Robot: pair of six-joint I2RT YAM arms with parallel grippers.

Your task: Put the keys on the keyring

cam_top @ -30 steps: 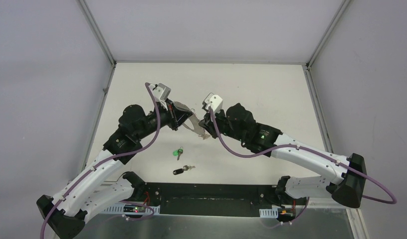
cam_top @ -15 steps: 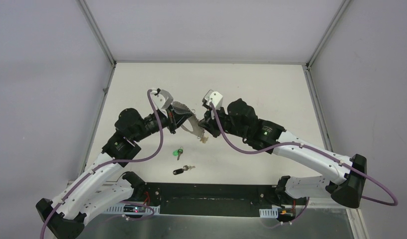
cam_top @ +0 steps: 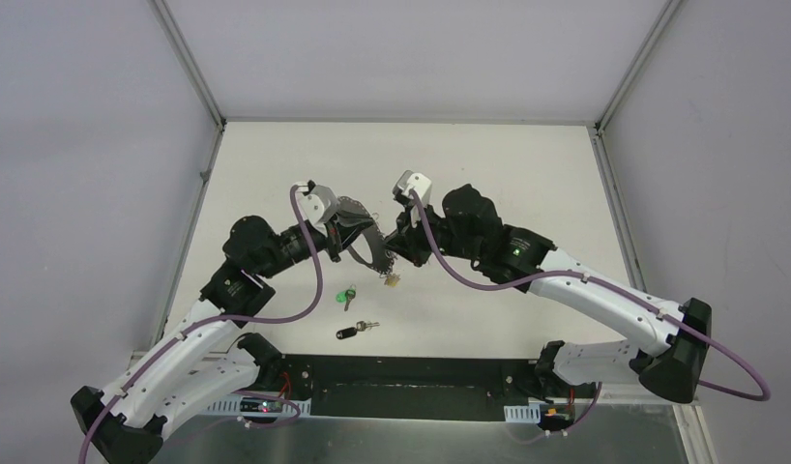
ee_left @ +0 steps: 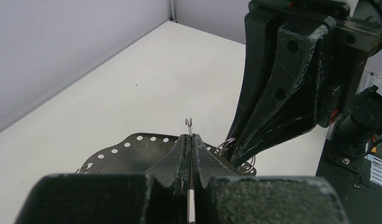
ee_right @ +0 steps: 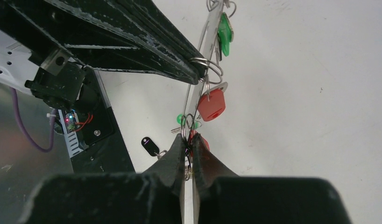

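Note:
The keyring is a curved grey metal band with punched holes and small wire rings, held in the air between both arms. My left gripper is shut on one of its small rings, which pokes up above the fingertips. My right gripper is shut on another small ring at the band's lower end, beside a red-capped key. A green-capped key hangs higher on the band. The two loose keys lie on the table below: the green-capped one and the black-capped one.
A pale yellowish key dangles from the keyring above the table. The black base plate runs along the near edge. Metal frame posts and grey walls bound the white table.
Both grippers have turned a little with the keyring. The left wrist has turned more than the right.

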